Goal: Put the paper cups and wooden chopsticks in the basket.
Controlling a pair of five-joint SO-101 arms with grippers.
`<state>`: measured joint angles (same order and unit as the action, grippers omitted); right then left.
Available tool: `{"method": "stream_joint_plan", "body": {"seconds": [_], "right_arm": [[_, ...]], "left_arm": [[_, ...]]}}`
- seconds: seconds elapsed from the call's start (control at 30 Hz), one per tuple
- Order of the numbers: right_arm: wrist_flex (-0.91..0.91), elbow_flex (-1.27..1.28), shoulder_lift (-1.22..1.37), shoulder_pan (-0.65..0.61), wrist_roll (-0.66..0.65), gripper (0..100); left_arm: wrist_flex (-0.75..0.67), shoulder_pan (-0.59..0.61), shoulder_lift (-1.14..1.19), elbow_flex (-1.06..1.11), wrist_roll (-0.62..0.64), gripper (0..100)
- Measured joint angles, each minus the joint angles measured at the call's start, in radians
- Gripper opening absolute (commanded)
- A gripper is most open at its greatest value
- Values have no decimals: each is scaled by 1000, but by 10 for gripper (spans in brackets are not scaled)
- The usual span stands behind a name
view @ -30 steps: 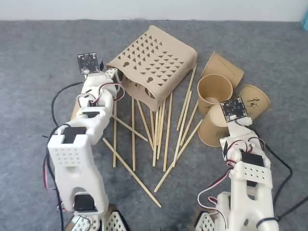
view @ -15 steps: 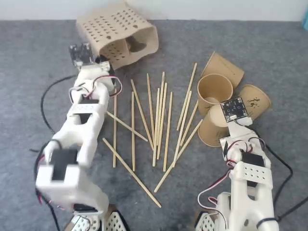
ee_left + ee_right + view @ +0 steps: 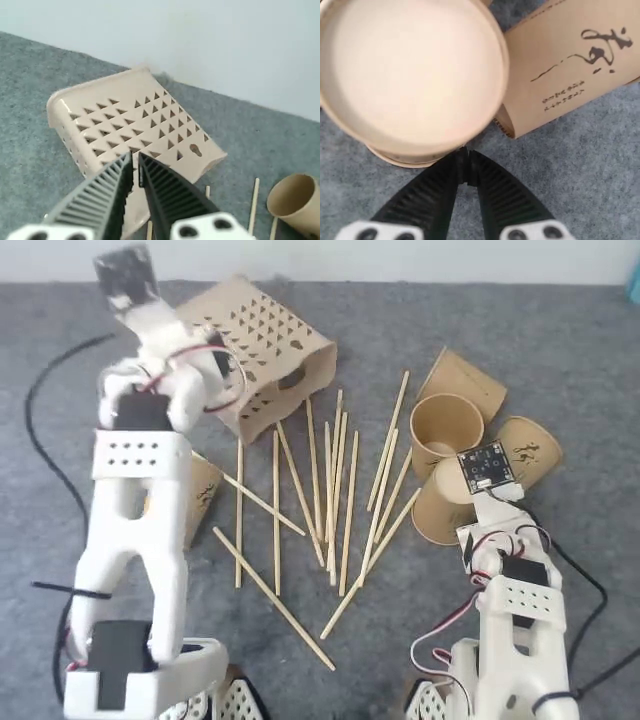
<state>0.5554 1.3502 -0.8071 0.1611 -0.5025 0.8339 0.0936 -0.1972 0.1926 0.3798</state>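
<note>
On the grey carpeted surface (image 3: 560, 340), the beige perforated plastic basket (image 3: 270, 350) has swung off the pale wooden chopsticks (image 3: 330, 490) toward the far left corner, still tipped over and unloaded, with left gripper (image 3: 134, 167) and right gripper (image 3: 468, 167) both clamped empty and the brown paper cups (image 3: 445, 430) untouched.

Grey carpet (image 3: 560, 360), chopsticks (image 3: 330, 490), cups (image 3: 445, 430), tipped basket (image 3: 265, 350)

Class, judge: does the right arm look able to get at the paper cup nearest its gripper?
Probably yes: the right gripper, shut, sits right by that paper cup with nothing between them, though it must open first.
</note>
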Motion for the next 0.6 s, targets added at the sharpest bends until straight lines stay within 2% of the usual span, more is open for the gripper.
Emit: {"method": "stream_joint_plan", "body": {"seconds": [0.23, 0.4, 0.5, 0.6], "right_arm": [[0, 21, 0, -2, -21, 9], [0, 21, 0, -2, -25, 9], [0, 21, 0, -8, -25, 9], [0, 21, 0, -20, -46, 9]], "left_arm": [[163, 20, 89, -183, 20, 13], [267, -20, 150, -180, -150, 13], [238, -48, 150, -92, -215, 31], [124, -52, 110, 66, -253, 126]]}}
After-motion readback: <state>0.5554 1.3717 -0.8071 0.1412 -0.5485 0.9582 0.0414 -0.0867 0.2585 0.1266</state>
